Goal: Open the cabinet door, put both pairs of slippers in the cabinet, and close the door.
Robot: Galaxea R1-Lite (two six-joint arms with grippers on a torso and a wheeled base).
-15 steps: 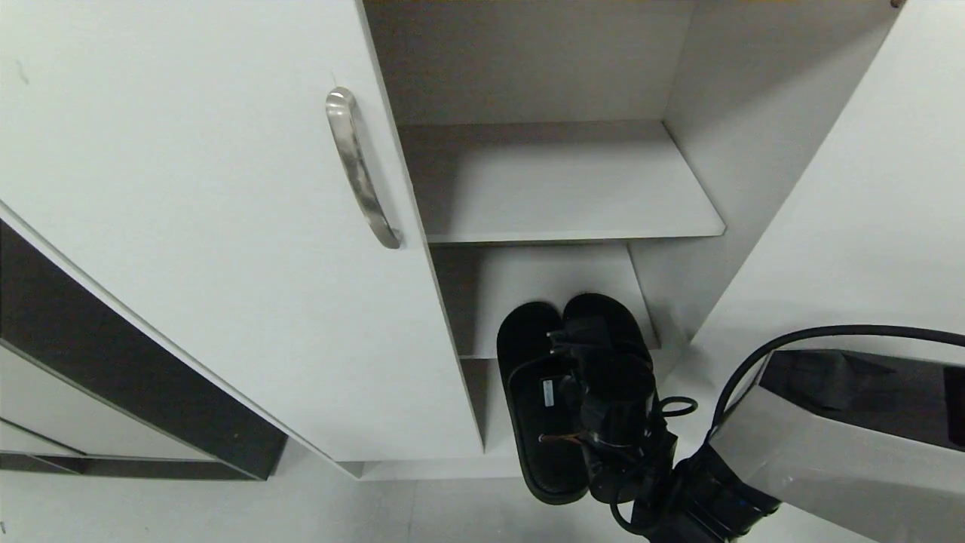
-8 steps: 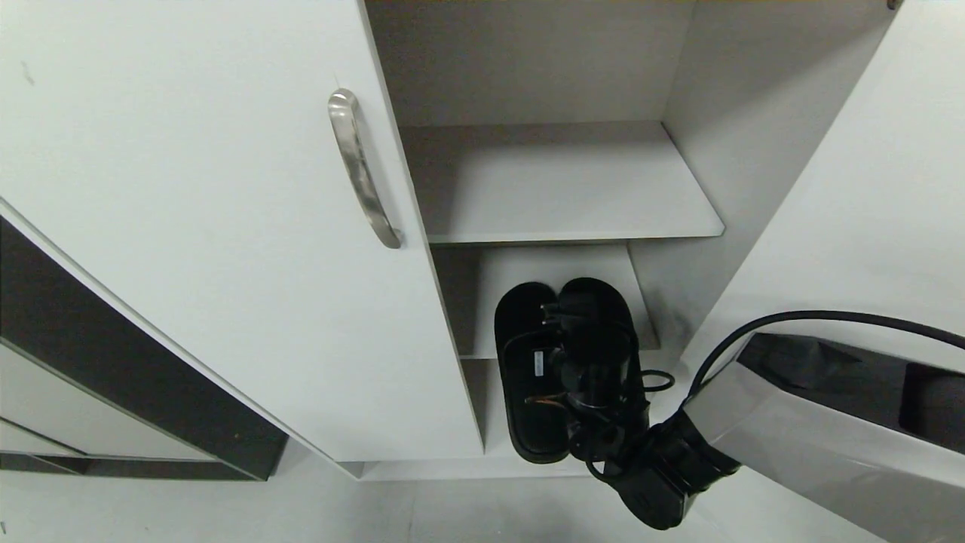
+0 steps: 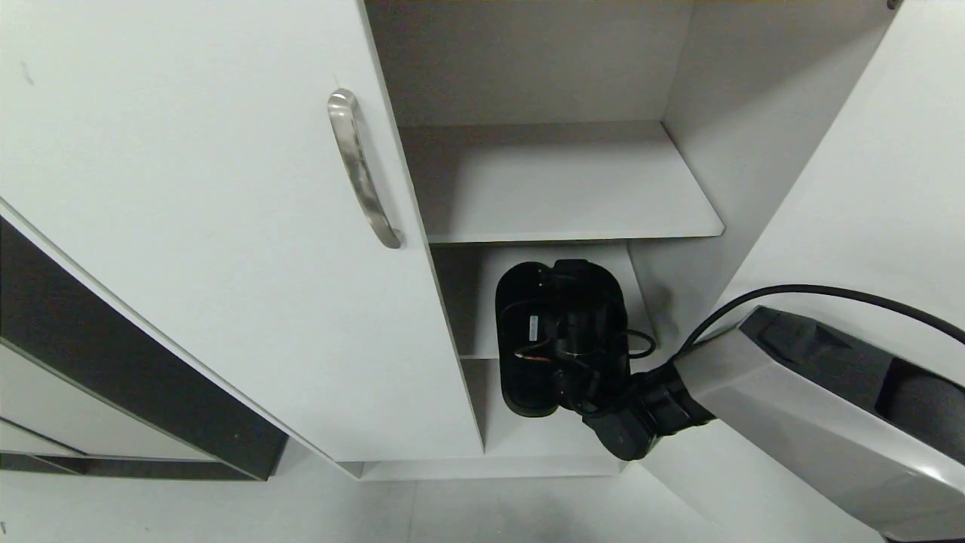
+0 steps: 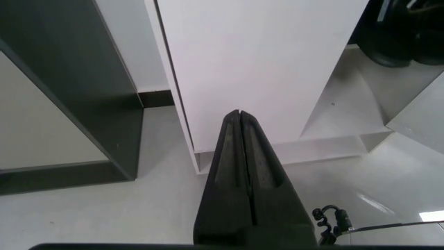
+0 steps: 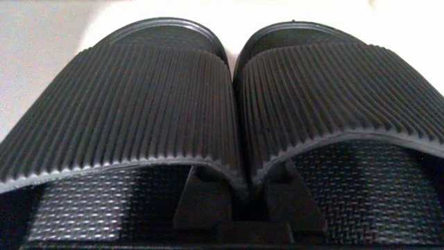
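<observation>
My right jaws are clenched on the touching inner strap edges of the black slippers point(image 3: 524, 377), so both carry as one. The toes point ahead of the jaws, over the cabinet's lower shelf point(image 3: 486, 302). My left jaws are clenched on nothing.

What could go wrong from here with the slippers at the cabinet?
The right gripper pinches the black slippers only by their inner strap edges, so one might twist loose. Their heels seem to overhang the front edge of the lower shelf; released now, they may tip out.
</observation>
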